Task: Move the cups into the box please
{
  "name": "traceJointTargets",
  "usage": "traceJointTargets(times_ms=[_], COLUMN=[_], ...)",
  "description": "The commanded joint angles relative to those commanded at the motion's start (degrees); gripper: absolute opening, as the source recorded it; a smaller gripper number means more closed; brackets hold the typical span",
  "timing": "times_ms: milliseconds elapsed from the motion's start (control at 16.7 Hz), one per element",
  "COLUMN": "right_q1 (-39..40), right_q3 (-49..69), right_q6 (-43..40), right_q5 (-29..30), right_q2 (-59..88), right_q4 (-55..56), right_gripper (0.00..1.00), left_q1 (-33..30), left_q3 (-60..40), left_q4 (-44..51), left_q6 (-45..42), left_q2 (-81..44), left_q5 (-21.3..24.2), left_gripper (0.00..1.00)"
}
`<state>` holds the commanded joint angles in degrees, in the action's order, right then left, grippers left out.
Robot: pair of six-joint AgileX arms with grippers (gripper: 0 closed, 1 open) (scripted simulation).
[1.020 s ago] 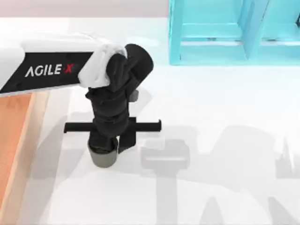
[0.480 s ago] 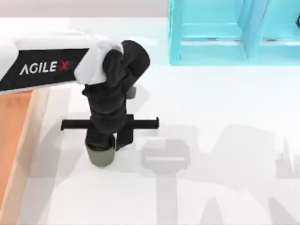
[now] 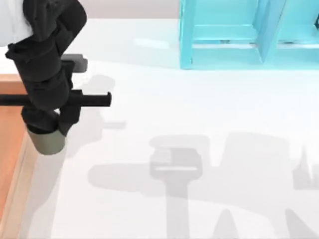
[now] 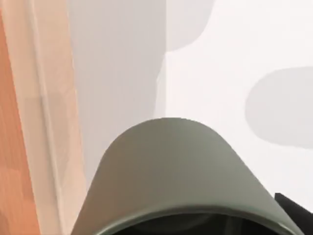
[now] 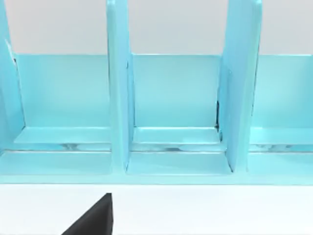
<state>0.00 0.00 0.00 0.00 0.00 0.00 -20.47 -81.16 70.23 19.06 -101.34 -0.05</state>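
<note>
My left gripper (image 3: pixel 46 128) is shut on a dark olive-grey cup (image 3: pixel 47 143) and holds it upright from above. The cup hangs just to the right of the box's pale rim (image 3: pixel 22 172), at the table's left. The box's orange-brown floor (image 3: pixel 7 159) runs along the top view's left edge. In the left wrist view the cup (image 4: pixel 181 171) sits close under the camera, with the box rim (image 4: pixel 49 122) beside it and white table on its other side. A dark tip of my right gripper (image 5: pixel 95 220) shows in the right wrist view, facing the cyan shelf.
A cyan shelf-like frame (image 3: pixel 239 35) stands at the back right of the table, and its compartments (image 5: pixel 171 98) face the right wrist camera. White tabletop (image 3: pixel 199 124) stretches between the box and the frame, crossed by arm shadows.
My left arm has carried the cup leftward and toward the back, from mid-table to just beside the box rim. The cup stays gripped throughout.
</note>
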Motion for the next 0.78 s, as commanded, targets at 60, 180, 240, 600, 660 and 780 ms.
traceJointTargets(times_ms=[60,180,240,600,660,780], right_q1=[0.0,0.0,0.0,0.0,0.0,0.0], right_q3=[0.0,0.0,0.0,0.0,0.0,0.0], right_q6=[0.0,0.0,0.0,0.0,0.0,0.0], right_q5=[0.0,0.0,0.0,0.0,0.0,0.0], right_q2=[0.0,0.0,0.0,0.0,0.0,0.0], right_q4=[0.0,0.0,0.0,0.0,0.0,0.0], right_gripper=[1.0,1.0,1.0,1.0,1.0,1.0], left_q1=[0.78,0.99,0.99,7.12,10.17,17.77], left_q3=[-0.37,-0.48,-0.48,-2.47,-3.07,-4.32], left_q4=[0.78,0.99,0.99,2.91,3.58,4.91], left_q6=[-0.74,-0.93,-0.93,-7.24,-10.24,-17.69], left_q2=[0.75,0.94,0.94,0.71,0.8,1.18], left_q5=[0.0,0.0,0.0,0.55,0.89,1.59], left_gripper=[0.0,0.0,0.0,0.0,0.0,0.0])
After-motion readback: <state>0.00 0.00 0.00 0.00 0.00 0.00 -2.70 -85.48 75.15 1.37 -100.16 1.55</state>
